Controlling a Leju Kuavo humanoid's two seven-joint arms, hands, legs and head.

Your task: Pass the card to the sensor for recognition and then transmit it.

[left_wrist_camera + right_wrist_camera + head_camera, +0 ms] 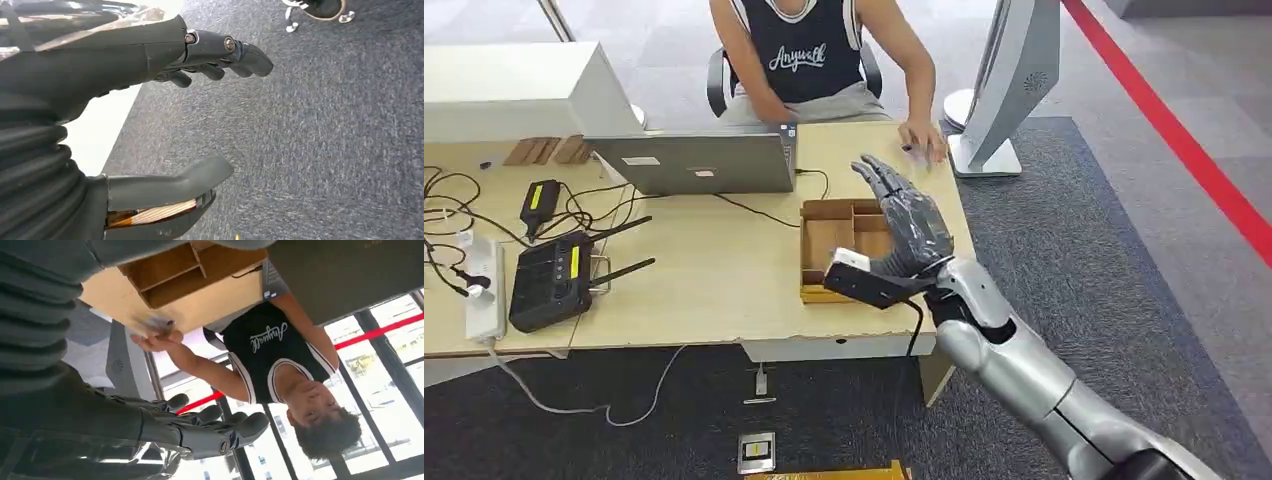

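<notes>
Two empty, spread-fingered hands: the grey left hand (150,50) hangs over carpet, the grey right hand (904,225) hovers above the compartmented wooden tray (816,240), and the blurred pale card (156,324), seemingly under the person's hand (923,140), could slip in a mistimed handover.

The card (910,150), small and pale, lies flat on the tabletop just beyond the far right corner of the wooden box (828,238), under the fingertips of a person's hand (924,137); it is too blurred to make out any print. The white upright sensor stand (1014,80) rises off the floor farther right of the box, near the card.
</notes>
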